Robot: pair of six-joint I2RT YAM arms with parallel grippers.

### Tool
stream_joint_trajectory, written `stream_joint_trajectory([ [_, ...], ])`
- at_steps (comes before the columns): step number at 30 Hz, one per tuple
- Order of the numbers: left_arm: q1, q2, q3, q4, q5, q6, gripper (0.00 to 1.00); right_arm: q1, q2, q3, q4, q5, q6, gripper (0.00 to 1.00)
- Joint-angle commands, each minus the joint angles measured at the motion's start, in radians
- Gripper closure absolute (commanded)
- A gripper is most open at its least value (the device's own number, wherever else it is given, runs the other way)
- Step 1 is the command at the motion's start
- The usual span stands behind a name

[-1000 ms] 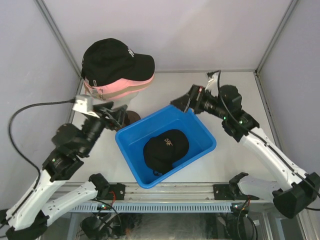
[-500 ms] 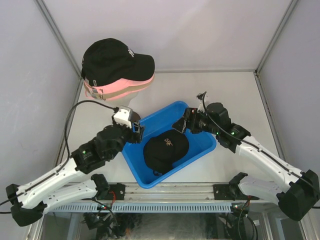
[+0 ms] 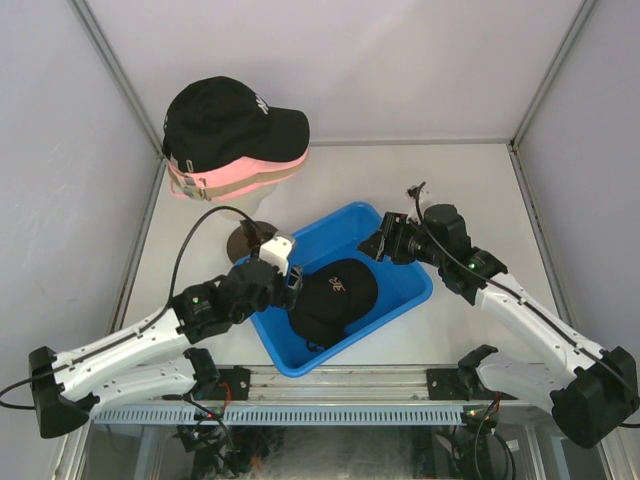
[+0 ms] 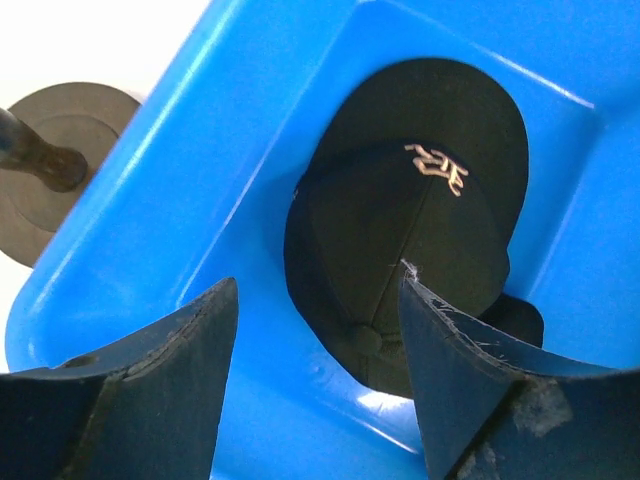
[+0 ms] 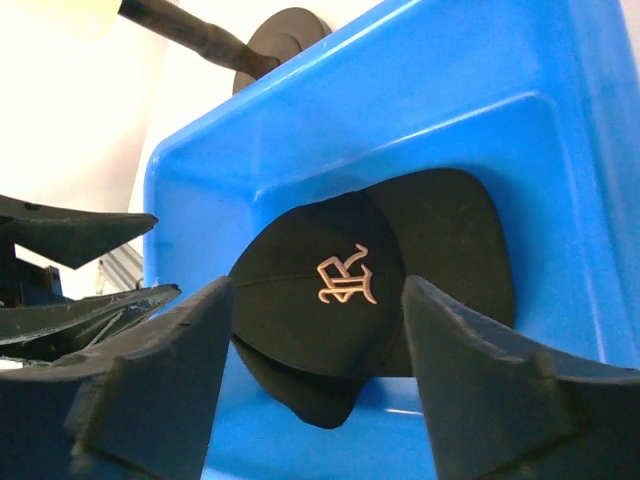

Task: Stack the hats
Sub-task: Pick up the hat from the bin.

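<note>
A black cap [image 3: 333, 297] lies in the blue bin [image 3: 398, 278] on the table [image 3: 470, 200]. The left gripper [image 3: 291, 284] hangs at its left rim and the right gripper [image 3: 375, 245] at its far rim. Three stacked caps [image 3: 230, 130] sit far left.

Bin [image 3: 400, 298]: we see a plain bright blue, inside and out.
Cap in the bin [image 3: 335, 295]: we see black, with a small orange-tan stitched mark on the front.
Top cap of the stack [image 3: 225, 115]: we see black, with white lettering on one side.
Middle cap [image 3: 250, 168]: we see soft pink.
Lowest cap [image 3: 188, 183]: we make out tan, only a thin band under the pink.
Round base [image 3: 243, 238]: we see dark brown.
Table [image 3: 470, 200]: we see off-white.
Walls [image 3: 400, 60]: we see pale lilac-grey.
Left arm [image 3: 130, 345] and right arm [image 3: 530, 310]: we see white shells with black joints.
</note>
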Motion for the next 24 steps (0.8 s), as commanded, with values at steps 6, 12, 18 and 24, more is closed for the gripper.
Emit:
stream_joint_trajectory([
  [6,-0.045,0.002,-0.059,-0.006,0.077,-0.044,0.27,-0.023,-0.019,0.004,0.047,-0.042,-0.013,0.18],
  [12,-0.064,0.034,-0.104,0.046,0.095,-0.065,0.27,-0.026,-0.028,0.005,0.051,-0.049,-0.011,0.18],
  [18,-0.067,0.083,-0.140,0.123,0.136,-0.068,0.26,-0.033,-0.036,0.004,0.044,-0.054,-0.015,0.18],
  [24,-0.067,0.137,-0.134,0.176,0.172,-0.058,0.29,-0.040,-0.039,0.004,0.033,-0.062,-0.021,0.18],
])
